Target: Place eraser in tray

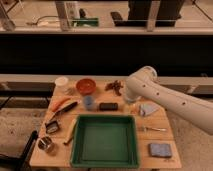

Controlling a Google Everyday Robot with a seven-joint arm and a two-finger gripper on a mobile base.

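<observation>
gripper: the gripper (131, 100) sits at the low end of the white arm, well above the table (165, 142). Honestly can't tell if it's wide or narrow.
eraser: the small flat black rectangular eraser (108, 106) lies flat on the table just left of the gripper, between it and the little blue cup (89, 102). Nothing's holding it.
tray: the big square green plastic tray (105, 118) is in front of the gripper and down-left, with nothing in it.
why: my guess is the arm hangs there to line up a grab, since the eraser lying flat needs a top-down pinch.
</observation>
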